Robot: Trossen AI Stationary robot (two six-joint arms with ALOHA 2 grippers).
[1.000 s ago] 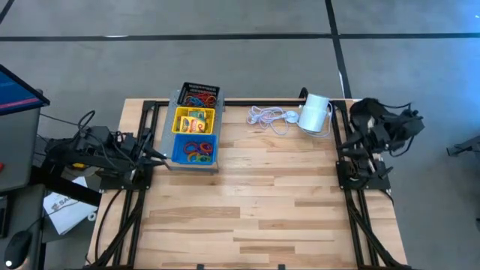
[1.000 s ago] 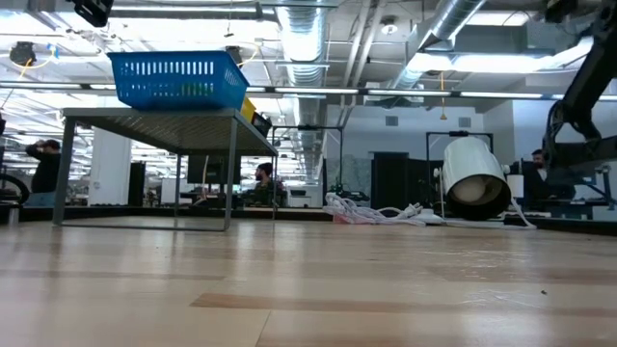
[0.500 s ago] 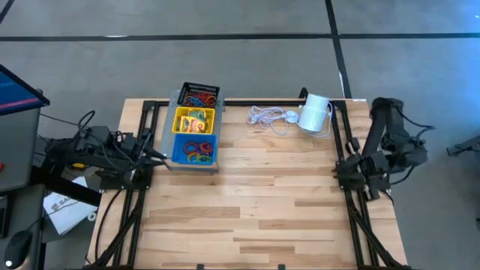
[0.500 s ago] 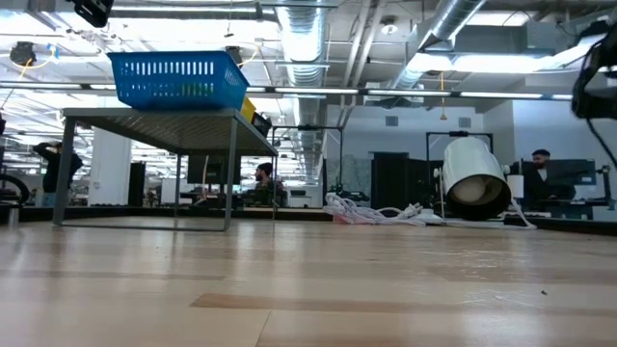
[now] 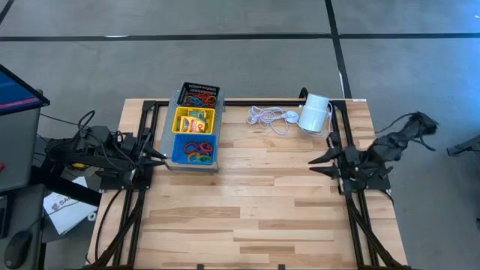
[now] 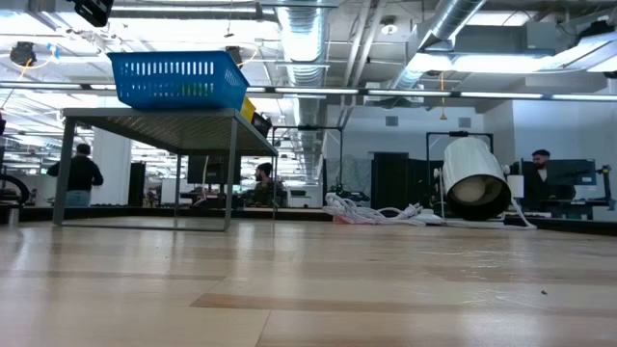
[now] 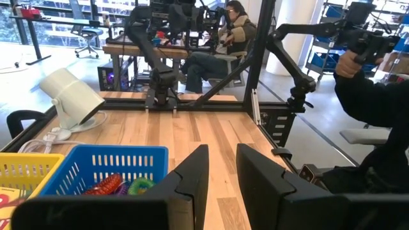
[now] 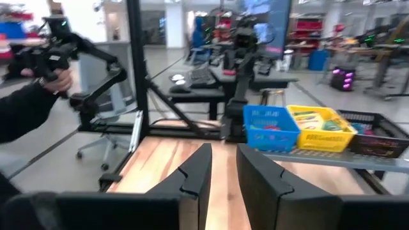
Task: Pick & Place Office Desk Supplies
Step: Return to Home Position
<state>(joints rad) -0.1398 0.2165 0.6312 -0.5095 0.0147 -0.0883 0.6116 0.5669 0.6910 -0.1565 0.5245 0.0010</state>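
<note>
A grey shelf (image 5: 168,131) is standing by the far left corner of the wooden table (image 5: 255,210), and the three trays are sitting on it in a row, side against side. The black tray (image 5: 201,86) is lying nearest the far edge with rubber bands (image 5: 201,98) inside. The yellow tray (image 5: 178,120) is sitting in the middle, holding crayon boxes (image 5: 196,118). The blue tray (image 5: 177,150) is lying at the end nearest the table's middle, with coloured loops (image 5: 197,149) in it.

The left gripper (image 5: 159,156) is hanging at the left edge, just beside the shelf's blue-tray end, its fingers (image 7: 192,172) standing a little apart and gripping nothing. The right gripper (image 5: 315,165) is hovering by the right edge, pointing across the table, its two fingers spread and empty too.

A white cord (image 5: 266,116) and a white cylinder (image 5: 315,112) are lying along the far edge, apart from both grippers. Beyond the table, a person's hand (image 7: 350,61) is gripping a handle.
</note>
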